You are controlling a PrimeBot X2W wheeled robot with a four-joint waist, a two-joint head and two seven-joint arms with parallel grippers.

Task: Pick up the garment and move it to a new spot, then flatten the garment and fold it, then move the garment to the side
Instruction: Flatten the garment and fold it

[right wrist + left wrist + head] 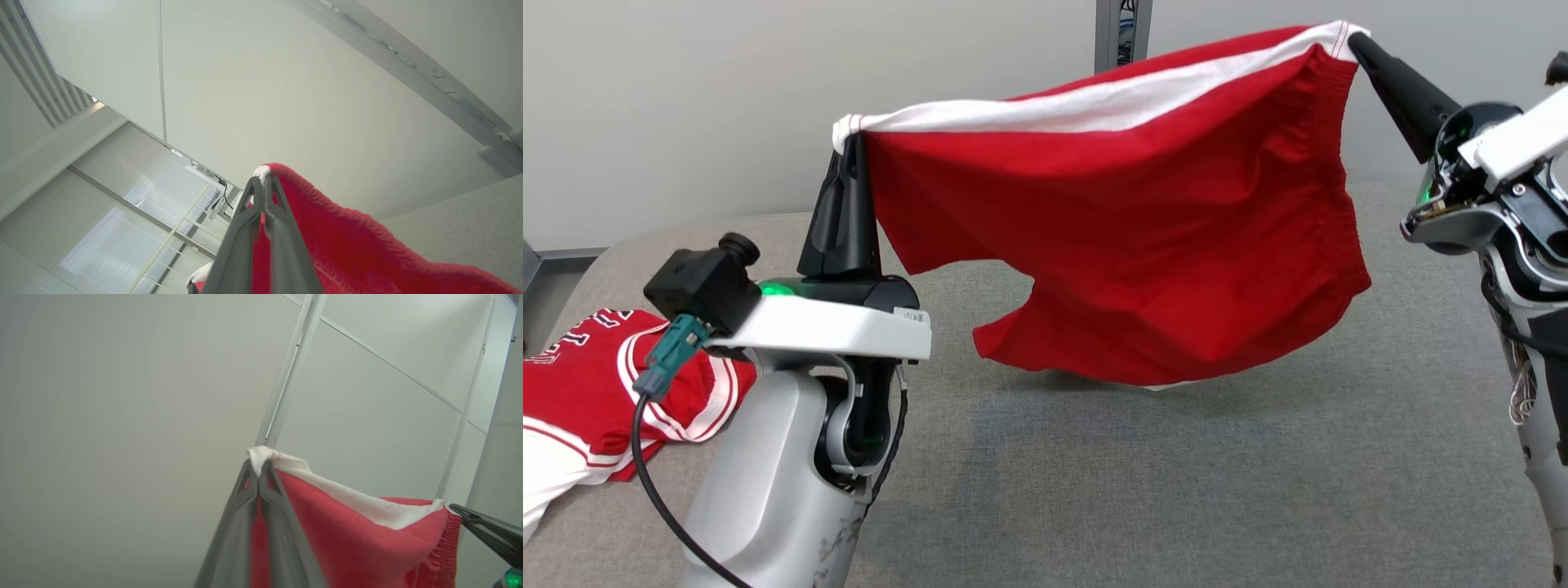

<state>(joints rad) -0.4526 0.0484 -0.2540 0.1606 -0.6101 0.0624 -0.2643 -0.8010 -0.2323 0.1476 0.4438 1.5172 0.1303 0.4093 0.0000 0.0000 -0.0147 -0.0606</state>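
Note:
The garment (pixel 1143 229), red shorts with a white stripe along the top, hangs spread in the air above the grey table (pixel 1176 490). My left gripper (pixel 851 139) is shut on its left top corner, fingers pointing up. At the upper right, my right gripper (pixel 1354 37) is shut on the other corner by the elastic waistband. The lowest part of the shorts hangs just above the table, casting a shadow. In the left wrist view my left gripper (pixel 259 463) pinches the white edge of the garment (pixel 347 535). In the right wrist view my right gripper (pixel 262 178) pinches the red cloth (pixel 327 241).
A second red and white garment (pixel 596 400), a jersey with lettering, lies crumpled at the table's left edge beside my left arm. A pale wall with a metal post (pixel 1123 33) stands behind the table.

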